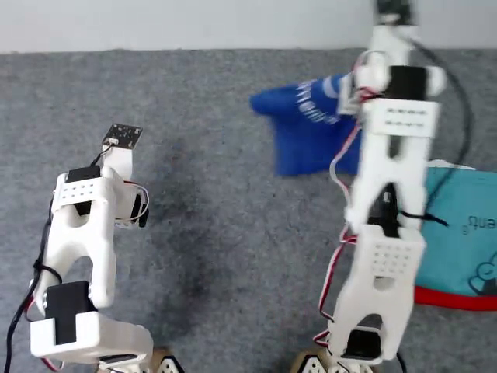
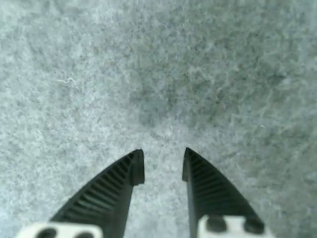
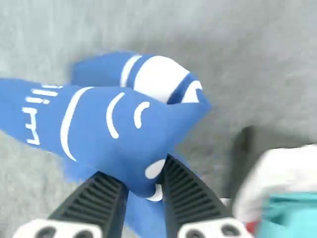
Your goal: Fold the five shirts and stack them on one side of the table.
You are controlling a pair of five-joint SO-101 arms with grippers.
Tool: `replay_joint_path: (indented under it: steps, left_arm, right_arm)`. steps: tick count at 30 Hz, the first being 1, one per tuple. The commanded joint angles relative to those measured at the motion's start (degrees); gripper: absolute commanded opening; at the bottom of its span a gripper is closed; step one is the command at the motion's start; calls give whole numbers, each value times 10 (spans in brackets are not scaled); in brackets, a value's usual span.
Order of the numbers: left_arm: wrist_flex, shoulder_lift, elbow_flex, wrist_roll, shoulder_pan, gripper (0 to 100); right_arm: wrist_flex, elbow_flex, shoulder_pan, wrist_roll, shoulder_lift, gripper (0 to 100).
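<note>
High view: we see the grey table with both arms on it. Our left arm stands on the near left over bare surface. Our right arm stretches toward the far edge. The blue shirt hangs at the far side, held up off the table at that arm's outer end and partly under it. A teal shirt lies flat at the right edge of the table, on top of a red cloth that peeks out along its near edge.

Left wrist view: our left gripper hangs over the table with its two dark fingers parted and nothing between them.

Right wrist view: our right gripper is pinched onto a bunched fold of the blue shirt, with the fabric wedged between its ribbed fingers and draping away over the table. To one side we see the teal shirt with a white patch next to it; we cannot tell what the white is.
</note>
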State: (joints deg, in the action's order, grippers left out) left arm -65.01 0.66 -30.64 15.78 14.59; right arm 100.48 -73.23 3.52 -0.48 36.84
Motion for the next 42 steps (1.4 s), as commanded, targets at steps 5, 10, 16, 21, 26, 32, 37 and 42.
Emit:
replay_joint_path:
  steps: [5,10,16,21,26,32,37,42]
  left_arm:
    - [-4,-22,6,-3,1,138]
    - [-4,-22,6,-3,1,138]
    - [-4,-22,6,-3,1,138]
    - [-4,-22,4,-3,1,138]
    - [-4,-22,4,-3,1,138]
    - [-4,-22,5,-3,1,138]
    - [-4,-22,3,-3,1,138]
    - [-4,-22,2,-3,1,138]
  right_arm:
    - [24,120,77,-8,-159,9]
    - [22,193,72,-4,-213,9]
    - [22,192,37,-4,-249,9]
    - [22,192,7,-4,-289,9]
    - [24,206,115,-4,-319,9]
    - [23,359,278,-4,-349,9]
    - [-22,542,412,21,-357,9]
    - [-115,677,519,47,-357,9]
